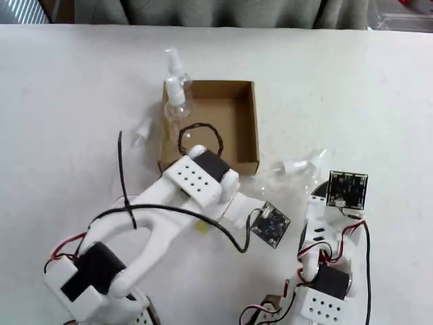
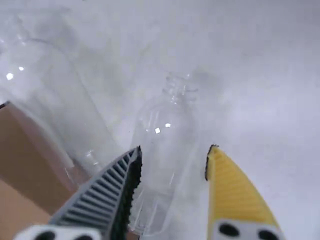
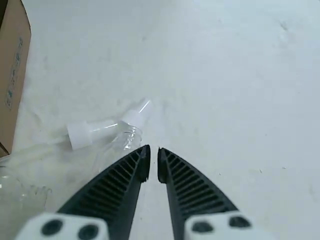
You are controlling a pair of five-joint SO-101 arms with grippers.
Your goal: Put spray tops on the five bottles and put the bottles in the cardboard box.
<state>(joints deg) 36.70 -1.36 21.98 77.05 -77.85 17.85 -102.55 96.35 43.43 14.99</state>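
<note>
Step in hand: capping, as I read it. The left arm is lined up on an uncapped bottle, so this one has yet to get its top.
Left gripper: fingers wide apart, grey on one side and yellow on the other, straddling the open bottle without pinching it.
Open bottle: lying on its side on the table with its bare neck pointing away from the gripper, close to the cardboard box.
Right gripper: fingers drawn together with nothing between them, sitting low over the table just short of a loose spray top.
Loose spray top: on the table off the box's right wall, on the side toward the table's right edge. It is right beside a clear bottle neck; whether they touch, I cannot tell.
Second spray top: lying on the table just off the box's left wall.
Capped bottles: two, upright at the box's far left corner. Whether they are inside the wall or just outside it, I cannot tell.
Progress: two of five look topped, so there is plenty left.
Next move calls for: the left fingers to close on the bottle's body and stand it up steady. The right fingers must part, take the spray top by its head and feed the tube down the neck. Clear, light plastic will likely slip or crush, so a gentle squeeze is needed.
</note>
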